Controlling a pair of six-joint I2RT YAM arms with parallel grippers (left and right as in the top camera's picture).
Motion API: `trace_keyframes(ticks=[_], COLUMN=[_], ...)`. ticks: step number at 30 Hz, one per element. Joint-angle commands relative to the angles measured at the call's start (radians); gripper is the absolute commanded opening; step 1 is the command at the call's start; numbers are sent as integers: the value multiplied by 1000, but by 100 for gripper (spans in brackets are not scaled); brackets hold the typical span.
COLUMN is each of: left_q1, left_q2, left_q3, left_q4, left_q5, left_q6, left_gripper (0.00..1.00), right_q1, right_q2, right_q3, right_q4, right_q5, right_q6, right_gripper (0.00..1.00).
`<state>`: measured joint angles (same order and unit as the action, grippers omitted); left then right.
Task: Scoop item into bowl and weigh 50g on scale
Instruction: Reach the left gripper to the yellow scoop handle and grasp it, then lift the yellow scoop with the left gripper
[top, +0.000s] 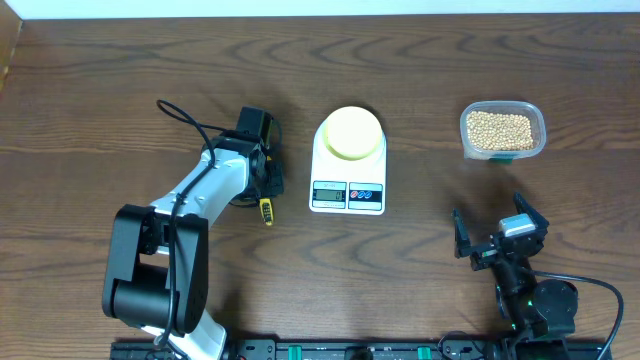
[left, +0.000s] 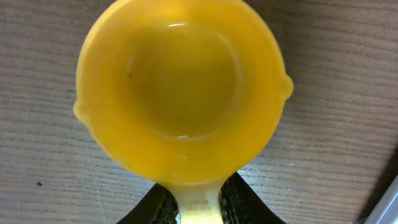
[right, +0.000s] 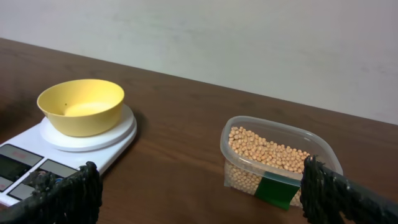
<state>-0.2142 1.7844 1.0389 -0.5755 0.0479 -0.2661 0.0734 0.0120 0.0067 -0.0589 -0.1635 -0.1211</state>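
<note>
The pale yellow bowl (top: 351, 132) stands empty on the white scale (top: 348, 192) at the table's middle; both also show in the right wrist view, the bowl (right: 81, 106) on the scale (right: 37, 165). The beans (top: 501, 127) fill a clear plastic tub (top: 538, 130) at the back right, also seen in the right wrist view (right: 264, 148). My left gripper (top: 264, 182) is left of the scale and is closing (left: 199, 208) on the handle of a bright yellow scoop (left: 180, 87), which is empty above the bare table. My right gripper (top: 493, 232) is open and empty (right: 199, 205), in front of the tub.
The tub (right: 231, 127) has a green label (right: 277, 190) on its near side. A black cable (top: 185, 115) loops behind the left arm. The table's far edge meets a pale wall (right: 249, 43).
</note>
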Motion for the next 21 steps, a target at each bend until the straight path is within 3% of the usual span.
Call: trace_keyframes(ticks=[1,4,7,15,21], left_q1=[-2,-2,-1,10,59], left_q2=[11,11,11,-69,-133], left_q3=[-3,-3,-3,5,5], left_q4=[-8,-14,-13,4,76], left_q5=[-11,-11,-11,-13,-15], left_q6=[-12,-28,-29,-23,-22], left_gripper=[26,24,15,14,8], right_q1=[0,0,0,0,0], right_q2=[-5,-5,-5,-5,-5], right_q3=[-1,-1,-1,-1,-1], right_q4=[-5,-5,-5,-5,-5], right_q5=[-3,-3,-3,-3,-3], right_q6=[-7,-7,-7,-7,-7], right_gripper=[99,99,99,99,99])
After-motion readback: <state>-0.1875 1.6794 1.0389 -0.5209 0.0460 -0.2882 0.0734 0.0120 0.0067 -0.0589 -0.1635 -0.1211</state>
